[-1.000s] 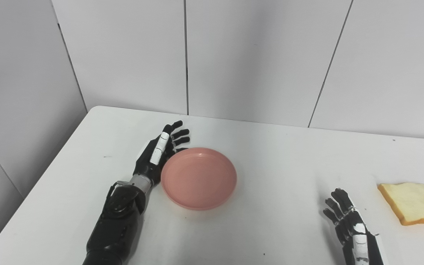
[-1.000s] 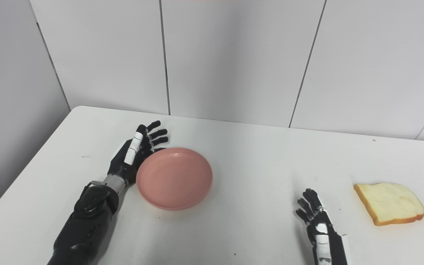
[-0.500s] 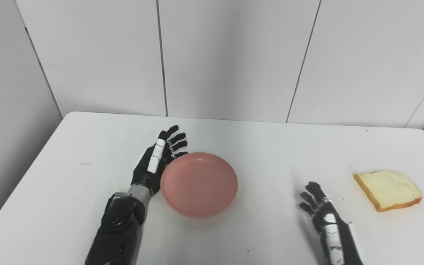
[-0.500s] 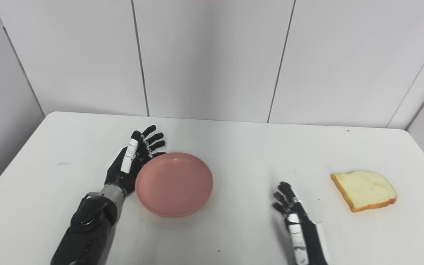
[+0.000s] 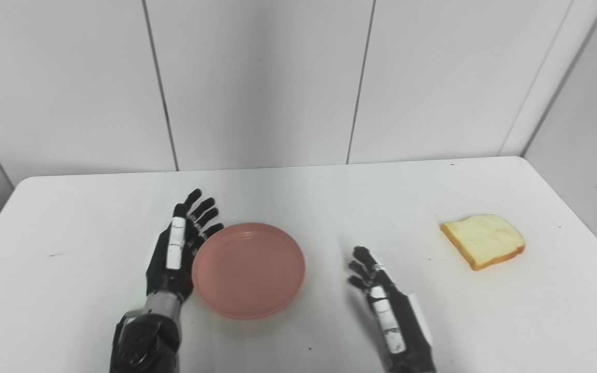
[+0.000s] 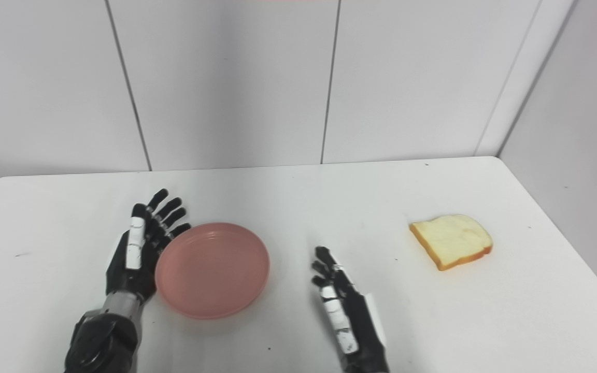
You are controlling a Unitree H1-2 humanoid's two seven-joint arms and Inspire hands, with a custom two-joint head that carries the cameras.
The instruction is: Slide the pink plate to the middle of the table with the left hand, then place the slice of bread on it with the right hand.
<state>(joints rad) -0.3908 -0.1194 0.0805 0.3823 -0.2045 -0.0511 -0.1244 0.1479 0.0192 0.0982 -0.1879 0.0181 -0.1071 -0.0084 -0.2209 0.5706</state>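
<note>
1. Camera is panning right since a second ago; the pink plate is still shifting right on the surface, so the slide looks still under way.
2. Left hand is resting open against the plate's left rim, fingers spread, gripping nothing.
3. Right hand is waiting open right of the plate, holding nothing.
4. Bread slice is lying well right of the plate, near the surface's right edge; the room between them is open.

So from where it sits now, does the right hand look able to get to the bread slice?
Probably yes. The right hand is open and holds nothing, and only bare table lies between it and the bread slice. The pink plate sits on its other side, out of the way.
</note>
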